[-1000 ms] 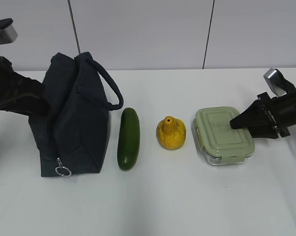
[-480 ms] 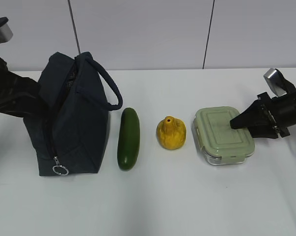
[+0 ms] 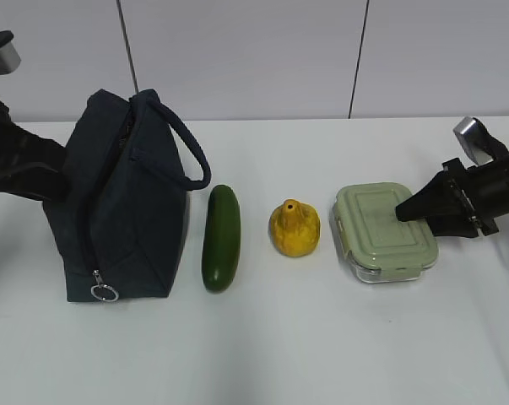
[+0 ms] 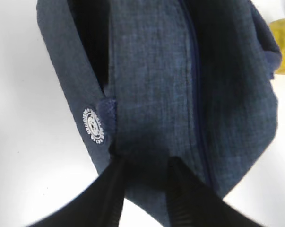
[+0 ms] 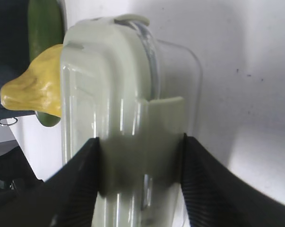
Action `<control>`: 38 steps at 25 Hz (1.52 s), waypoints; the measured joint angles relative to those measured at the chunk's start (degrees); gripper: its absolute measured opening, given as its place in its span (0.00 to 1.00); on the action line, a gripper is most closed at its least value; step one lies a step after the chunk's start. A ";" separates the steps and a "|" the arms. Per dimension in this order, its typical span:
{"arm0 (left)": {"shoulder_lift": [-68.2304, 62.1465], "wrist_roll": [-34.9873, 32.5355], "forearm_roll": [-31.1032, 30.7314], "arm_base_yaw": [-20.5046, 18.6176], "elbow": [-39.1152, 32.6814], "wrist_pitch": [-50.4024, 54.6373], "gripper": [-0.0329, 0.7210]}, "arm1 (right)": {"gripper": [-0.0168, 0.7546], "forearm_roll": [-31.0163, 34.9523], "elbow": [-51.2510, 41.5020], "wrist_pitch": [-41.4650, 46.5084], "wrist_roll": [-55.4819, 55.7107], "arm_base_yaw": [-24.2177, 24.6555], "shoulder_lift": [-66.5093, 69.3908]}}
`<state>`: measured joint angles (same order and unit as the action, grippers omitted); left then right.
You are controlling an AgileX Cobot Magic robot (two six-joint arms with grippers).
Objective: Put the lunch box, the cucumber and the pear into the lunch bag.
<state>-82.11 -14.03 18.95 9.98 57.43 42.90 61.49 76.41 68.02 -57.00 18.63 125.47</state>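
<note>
On the white table [image 3: 322,354], the things stand in a row from left to right. At the far left the left claw [image 4: 144,172] reaches in against the left end of the lunch bag [image 3: 123,202], and its wrist view shows the two dark fingers [image 4: 115,189] pinched narrowly on a fold of the navy fabric at the bag's edge, just beside a round white logo patch [image 4: 93,126]. The bag stands upright with its padded loop handle [image 3: 185,139] arching off to the right, and its silver ring pull [image 3: 105,293] hangs at the near lower corner, at the end of the zipper. Just right of the bag, the cucumber [image 3: 221,238] lies lengthwise, near to far, on the table. Further right, apart from it, sits the pear [image 3: 294,228] with its stubby top up. Right again rests the lunch box [image 3: 385,232], its sage-green lid on. The right claw [image 5: 140,172] comes in from the right edge and straddles the box's right end, its fingers [image 5: 81,179] closed against both sides of the container.
</note>
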 joint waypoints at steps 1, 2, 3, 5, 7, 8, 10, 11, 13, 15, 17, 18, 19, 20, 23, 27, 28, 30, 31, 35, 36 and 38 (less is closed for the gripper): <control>-0.07 0.00 0.00 0.00 0.00 0.00 0.27 | 0.53 0.00 0.00 0.00 0.00 0.00 0.00; -0.29 0.00 0.00 0.00 0.00 -0.11 0.25 | 0.53 0.00 0.00 0.00 0.00 0.00 0.00; -0.78 0.00 0.00 0.00 0.00 -0.25 0.22 | 0.53 0.00 0.00 0.00 0.00 0.00 0.00; -1.75 0.00 0.00 0.00 0.00 -0.61 0.13 | 0.53 0.00 0.00 0.00 0.00 0.00 0.00; -2.27 0.00 0.00 0.00 0.00 -1.28 0.07 | 0.53 0.00 0.00 0.00 0.00 0.00 0.00; -2.27 0.00 0.00 0.00 0.00 -1.44 0.06 | 0.53 0.00 0.00 0.00 0.09 0.00 0.00; -2.17 0.00 0.00 0.00 0.21 -1.65 0.05 | 0.53 0.00 0.00 0.00 0.09 0.00 0.00; -1.89 0.00 0.00 0.00 0.44 -1.65 0.05 | 0.53 0.00 0.00 0.00 0.09 0.00 0.00; -0.76 0.00 0.00 0.00 0.54 -1.67 0.04 | 0.53 0.00 0.00 0.00 0.09 0.00 0.00; 0.41 0.00 0.00 0.00 0.68 -1.67 0.04 | 0.53 0.00 0.00 0.00 0.19 0.00 0.00; 1.04 0.00 0.00 0.00 0.94 -1.18 0.05 | 0.53 0.03 0.00 0.00 0.13 0.00 0.00; 1.11 0.00 0.00 0.00 0.99 -0.67 0.05 | 0.53 0.03 0.00 0.00 0.13 0.00 0.00; 1.11 0.00 0.00 0.00 0.99 0.06 0.07 | 0.53 0.03 0.00 0.00 0.13 0.00 0.00; 1.11 0.00 0.00 0.00 0.99 0.79 0.11 | 0.53 0.03 0.00 0.00 0.13 0.00 0.00; 1.11 0.00 0.00 0.00 0.99 1.93 0.31 | 0.53 0.03 0.00 0.00 0.13 0.00 0.00; 1.11 0.00 0.00 0.00 0.99 1.99 0.59 | 0.53 0.03 0.00 0.00 0.23 0.00 0.00; 1.11 0.00 0.00 0.00 0.99 1.51 0.61 | 0.53 0.03 0.00 0.00 0.23 0.00 0.00; 1.11 0.00 0.00 0.00 0.99 0.51 0.64 | 0.53 0.03 0.00 0.00 0.23 0.00 0.00; 1.11 0.00 0.00 -0.06 0.99 -0.02 0.65 | 0.53 0.03 0.00 0.00 0.23 0.00 0.00; 1.05 0.00 -0.12 -0.92 0.99 -0.62 0.65 | 0.53 0.03 0.00 0.00 0.23 0.00 0.00; 0.85 0.00 -0.13 -1.04 0.99 -0.57 0.64 | 0.53 0.03 0.00 0.00 0.23 0.00 0.00; -0.06 0.00 -0.13 -1.14 0.99 -0.08 0.60 | 0.53 0.03 0.00 0.00 0.23 0.00 0.00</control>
<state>-82.17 -14.03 18.82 8.84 58.42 42.82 61.52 76.41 68.02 -56.77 18.63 125.47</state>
